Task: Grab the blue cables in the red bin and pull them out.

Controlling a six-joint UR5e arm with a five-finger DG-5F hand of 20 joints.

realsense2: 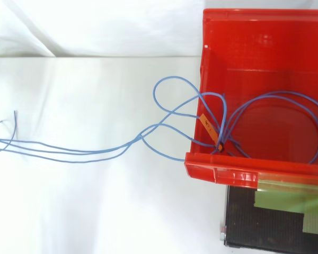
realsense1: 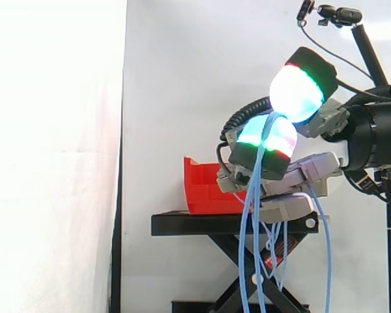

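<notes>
Robot hand [realsense1: 304, 175] pinches the blue cables [realsense1: 253, 215] between its glowing pads [realsense1: 296, 91], up beside the red bin [realsense2: 222, 170]. Loops lie inside the bin, and strands trail over its wall. A firm pinch and a steady pull away should free the loops without snagging.
</notes>
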